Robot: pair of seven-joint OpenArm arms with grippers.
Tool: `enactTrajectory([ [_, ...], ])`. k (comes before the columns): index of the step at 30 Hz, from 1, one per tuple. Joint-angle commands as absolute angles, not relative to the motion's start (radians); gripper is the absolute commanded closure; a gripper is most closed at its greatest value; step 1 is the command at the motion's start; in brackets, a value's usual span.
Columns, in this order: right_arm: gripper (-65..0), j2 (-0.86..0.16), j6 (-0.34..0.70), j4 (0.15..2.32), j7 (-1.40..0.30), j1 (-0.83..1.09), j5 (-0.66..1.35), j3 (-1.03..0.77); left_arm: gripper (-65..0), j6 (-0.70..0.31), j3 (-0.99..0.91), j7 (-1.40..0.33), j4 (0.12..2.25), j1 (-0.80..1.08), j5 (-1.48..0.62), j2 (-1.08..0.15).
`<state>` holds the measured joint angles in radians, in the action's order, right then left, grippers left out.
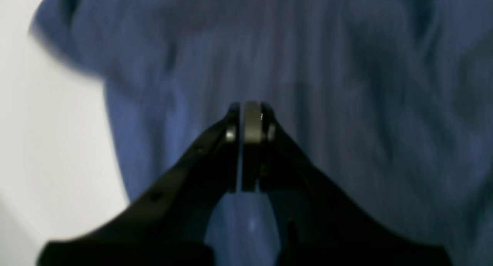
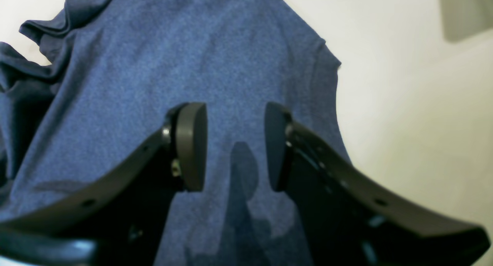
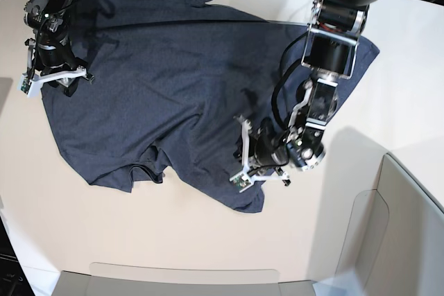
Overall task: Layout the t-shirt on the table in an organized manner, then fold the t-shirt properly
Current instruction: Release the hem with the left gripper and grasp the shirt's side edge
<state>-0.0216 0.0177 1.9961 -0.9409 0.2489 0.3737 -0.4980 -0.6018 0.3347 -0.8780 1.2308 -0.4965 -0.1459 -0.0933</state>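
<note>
The t-shirt lies spread across most of the counter, plain navy side up, wrinkled near its collar. The left gripper sits over a sleeve near the shirt's right edge, jaws pressed together with no cloth visibly between them. The right gripper hovers over the left hem, jaws apart. A grey translucent bin stands at the near right corner.

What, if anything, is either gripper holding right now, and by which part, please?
The right gripper hangs open over the t-shirt. The left gripper is shut; whether it pinches cloth cannot be told.
</note>
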Motion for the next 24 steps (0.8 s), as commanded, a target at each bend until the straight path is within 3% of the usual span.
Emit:
enactTrajectory([
  [1, -24.8, -0.027, 0.021, 2.014, -0.921, 0.243, 0.383, -0.501, 0.0, -0.599, 0.329, -0.832, 1.185, -0.545, -0.133, -0.085],
  [8, -24.8, -0.027, 0.021, 2.012, -0.921, 0.245, 0.383, -0.499, 0.0, -0.595, 0.325, -0.515, 0.768, -0.668, -0.033, -0.030],
  [11, -24.8, -0.027, 0.021, 2.012, -0.921, 0.245, 0.380, -0.501, 0.0, -0.475, 0.325, -0.426, 0.648, -0.697, 0.004, -0.036],
  [15, -24.8, -0.033, 0.019, 2.003, -0.921, 0.243, 0.378, -0.507, 0.0, -0.285, 0.329, -0.371, 0.613, -0.693, 0.021, -0.071],
  [18, -24.8, -0.033, 0.018, 1.992, -0.921, 0.236, 0.375, -0.509, 0.0, -0.196, 0.326, -0.371, 0.613, -0.691, 0.021, -0.096],
  [24, -24.8, -0.024, 0.018, 1.989, -0.920, 0.214, 0.335, -0.509, 0.0, -0.165, 0.325, -0.374, 0.613, -0.691, 0.018, -0.154],
])
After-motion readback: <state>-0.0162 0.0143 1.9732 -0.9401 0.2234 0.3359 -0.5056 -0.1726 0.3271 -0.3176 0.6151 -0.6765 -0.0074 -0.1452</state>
